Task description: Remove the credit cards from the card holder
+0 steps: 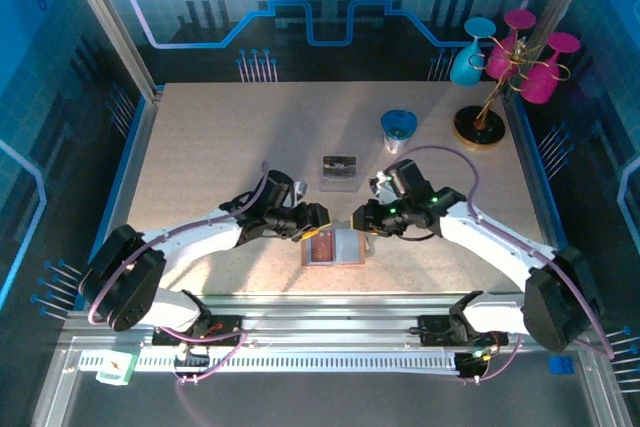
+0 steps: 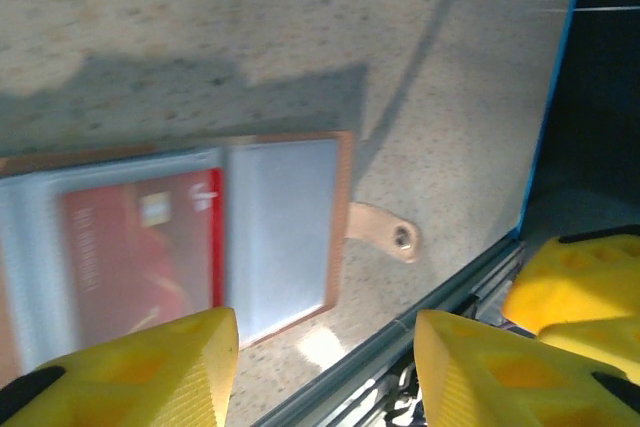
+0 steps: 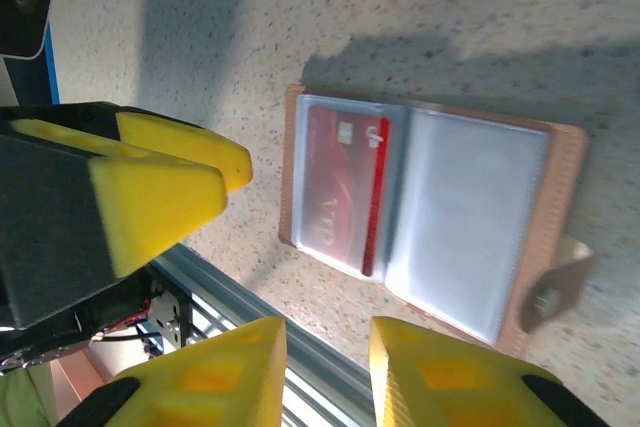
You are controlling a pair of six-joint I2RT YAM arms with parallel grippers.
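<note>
The small folding card holder (image 1: pixel 333 247), tan leather outside and pale grey-blue inside, lies open and flat on the speckled beige bench (image 1: pixel 200 147), near the front edge and between the 2 arms. The left claw (image 1: pixel 318 221) hangs just off its far left corner and the right claw (image 1: pixel 360 219) just off its far right corner. These 2 claws are the closest things to the holder. Farther back, apart from the holder, sits a small clear plastic box (image 1: pixel 340 172) with something flat and dark inside; what it is cannot be told. Beyond it to the right stands a translucent blue cup (image 1: pixel 398 130), its contents not discernible. In the far right corner a gold-coloured rack on a round dark base (image 1: pixel 480 129) carries 2 magenta goblets and 1 light-blue goblet.

The wrist views give what the top view leaves as a blur, namely the holder's 2 clear sleeves. One sleeve holds a red credit card (image 3: pixel 345 197) with a pale chip and white markings, tucked fully inside. The other sleeve reads plain pale grey. A tan strap with a snap (image 2: pixel 385 230) sticks out from the plain sleeve's outer edge and lies on the bench.

In the left wrist view the left claw's yellow fingers (image 2: pixel 150 367) stand well apart with nothing between them. In the right wrist view the right claw's yellow fingers (image 3: pixel 210 377) leave a narrower gap, also gripping nothing. There the left claw appears just beside the red-card side of the holder.
</note>
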